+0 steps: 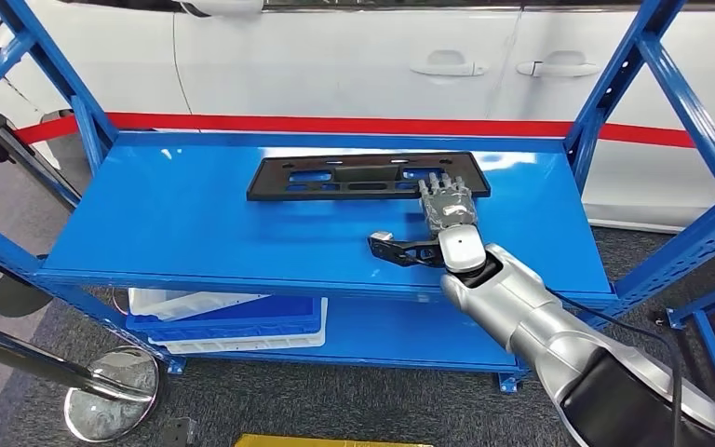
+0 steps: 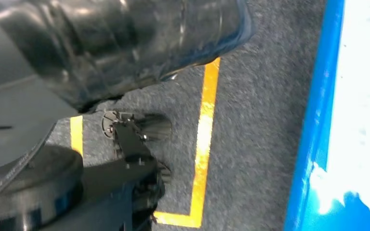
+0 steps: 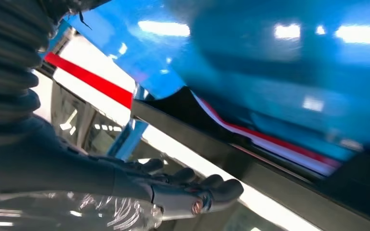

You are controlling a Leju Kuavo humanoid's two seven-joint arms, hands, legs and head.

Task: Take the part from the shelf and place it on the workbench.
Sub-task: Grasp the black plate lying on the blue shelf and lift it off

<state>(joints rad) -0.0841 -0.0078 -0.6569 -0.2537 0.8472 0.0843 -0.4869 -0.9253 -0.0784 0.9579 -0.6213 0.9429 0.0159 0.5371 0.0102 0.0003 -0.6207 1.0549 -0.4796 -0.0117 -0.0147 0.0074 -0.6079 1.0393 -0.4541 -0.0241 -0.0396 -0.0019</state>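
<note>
Part, a flat black rectangular frame of matte plastic with several oblong cut-outs along its length, lies flat toward the back of the upper blue shelf, its long side running parallel to the shelf's rear edge. That shelf is glossy painted metal, smooth enough to mirror the ceiling lights, carried on blue angled steel struts; a lower deck of the same blue holds a shallow blue bin stacked on a white one. Behind the rack stands a white car body with two recessed door handles, and a red barrier belt runs across in front of its doors. Dark grey speckled carpet covers the floor, marked in the left wrist view by a yellow tape line bent at a corner. At the lower left stands a chrome post with a round polished base. From the lower right reaches the silver right arm, its right robot hand lying palm down with fingers stretched forward, fingertips over the part's near right edge; in the right wrist view the dark fingers curl loosely beside that edge without closing on it. No writing can be read anywhere.
</note>
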